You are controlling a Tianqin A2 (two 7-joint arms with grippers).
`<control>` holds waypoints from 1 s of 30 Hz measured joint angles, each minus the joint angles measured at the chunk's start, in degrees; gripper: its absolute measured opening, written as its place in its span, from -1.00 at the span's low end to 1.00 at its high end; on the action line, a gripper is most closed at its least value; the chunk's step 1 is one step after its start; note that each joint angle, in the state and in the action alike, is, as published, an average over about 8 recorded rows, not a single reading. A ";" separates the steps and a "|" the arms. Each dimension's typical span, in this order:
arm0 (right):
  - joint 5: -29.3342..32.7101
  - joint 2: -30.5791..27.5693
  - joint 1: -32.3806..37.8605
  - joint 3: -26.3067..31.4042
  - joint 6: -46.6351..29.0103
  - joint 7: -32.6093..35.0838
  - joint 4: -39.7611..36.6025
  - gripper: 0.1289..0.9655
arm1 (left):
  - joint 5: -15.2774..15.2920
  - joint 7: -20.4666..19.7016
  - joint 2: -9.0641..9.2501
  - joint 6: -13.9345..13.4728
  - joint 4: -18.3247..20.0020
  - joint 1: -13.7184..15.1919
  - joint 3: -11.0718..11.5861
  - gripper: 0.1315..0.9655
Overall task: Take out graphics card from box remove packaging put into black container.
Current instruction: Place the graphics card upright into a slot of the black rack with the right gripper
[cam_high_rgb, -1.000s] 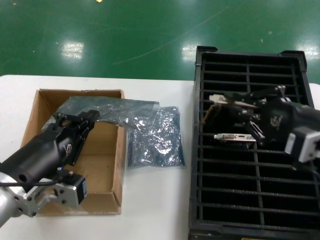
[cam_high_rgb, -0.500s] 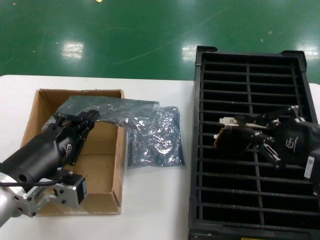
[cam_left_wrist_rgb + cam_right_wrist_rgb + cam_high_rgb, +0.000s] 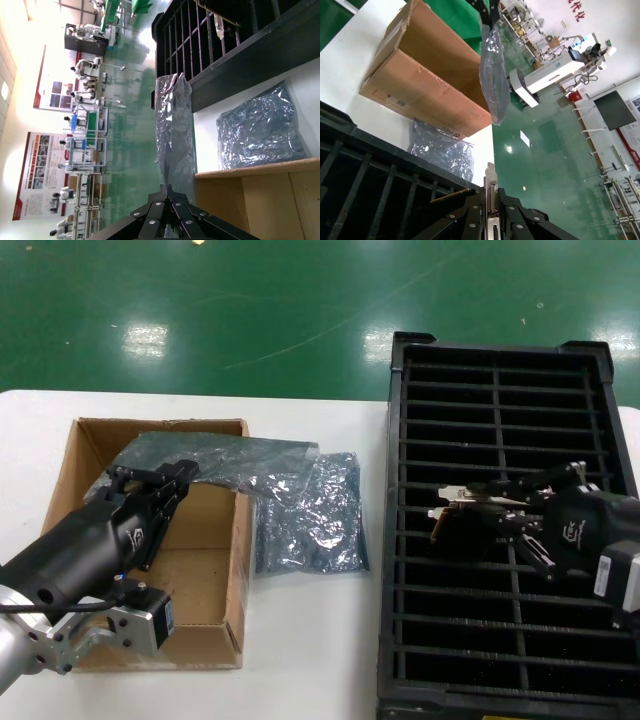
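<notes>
Right gripper (image 3: 452,508): we see its jaws clamped on the graphics card (image 3: 468,502), low over the black container (image 3: 500,390).
Left gripper (image 3: 152,480): jaws pinching the packaging (image 3: 225,458) above the box (image 3: 235,570).

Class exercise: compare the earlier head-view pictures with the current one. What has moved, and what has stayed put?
The right gripper, shut on the graphics card, carried it toward the robot along the black container, lowering it toward the slots. The left gripper stays shut on the packaging over the box.
</notes>
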State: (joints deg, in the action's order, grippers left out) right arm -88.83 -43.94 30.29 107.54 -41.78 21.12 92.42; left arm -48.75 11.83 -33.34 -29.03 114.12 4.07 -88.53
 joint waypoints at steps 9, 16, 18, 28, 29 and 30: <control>0.14 0.89 1.21 0.63 -0.02 1.50 -2.29 -0.89 | 0.00 0.00 0.00 0.00 0.00 0.00 0.00 -0.98; -0.03 0.96 1.23 0.92 -0.34 1.86 -2.67 -0.89 | 0.00 0.00 0.00 0.00 0.00 0.00 0.00 -0.98; -0.14 0.97 1.12 0.98 -0.43 2.04 -2.71 -0.89 | 0.00 -0.01 0.00 0.00 0.00 0.00 0.00 -0.98; 0.03 1.43 0.71 1.47 -0.32 2.47 -2.87 -0.89 | 0.00 -0.01 0.00 0.00 0.00 0.00 0.00 -0.98; 0.22 1.55 0.74 1.58 -0.22 2.34 -2.92 -0.89 | 0.00 -0.01 0.00 0.00 0.00 0.00 0.00 -0.98; 0.45 1.68 0.80 1.71 -0.12 2.14 -2.98 -0.89 | 0.00 -0.01 0.00 0.00 0.00 0.00 0.00 -0.98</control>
State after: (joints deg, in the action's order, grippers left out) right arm -88.39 -42.26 31.09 109.25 -41.90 23.26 89.43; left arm -48.75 11.83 -33.35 -29.03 114.12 4.07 -88.53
